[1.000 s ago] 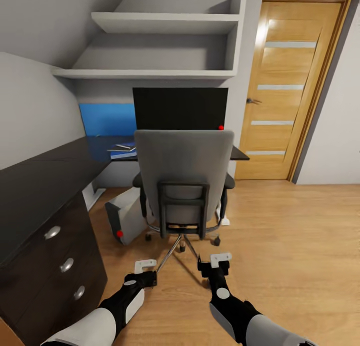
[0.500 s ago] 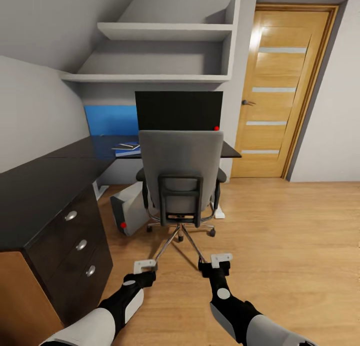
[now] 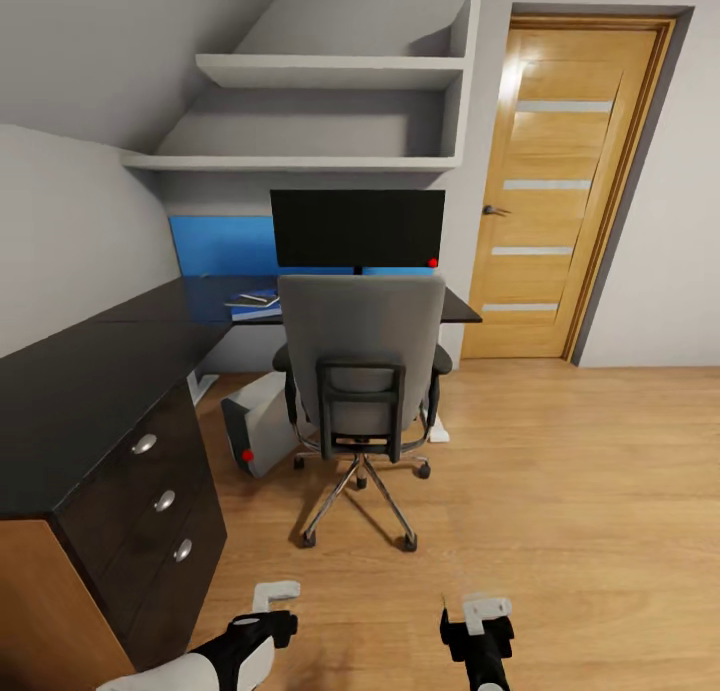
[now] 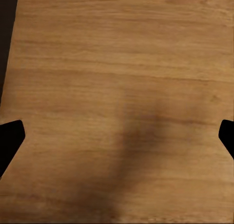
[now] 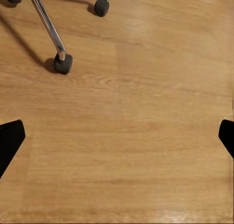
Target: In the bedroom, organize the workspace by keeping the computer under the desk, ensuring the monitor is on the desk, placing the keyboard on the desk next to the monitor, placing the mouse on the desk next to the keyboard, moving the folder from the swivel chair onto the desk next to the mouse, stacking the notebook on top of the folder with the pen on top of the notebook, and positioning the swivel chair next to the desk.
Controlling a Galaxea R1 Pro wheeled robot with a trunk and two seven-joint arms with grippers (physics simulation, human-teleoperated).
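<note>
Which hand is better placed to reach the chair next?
Probably the right hand: the chair stands ahead, and its nearest caster shows close in the right wrist view. Both hands are open.

1. Left arm low at the head view's bottom left, black forearm with white upper sleeve, reaching forward.
2. Left gripper pale grey, jaws pointing ahead and down over the floor; in the left wrist view the dark fingertips sit at opposite edges, spread wide, nothing between.
3. Right arm low at bottom right, black wrist only.
4. Right gripper likewise spread wide, fingertips apart, empty.
</note>
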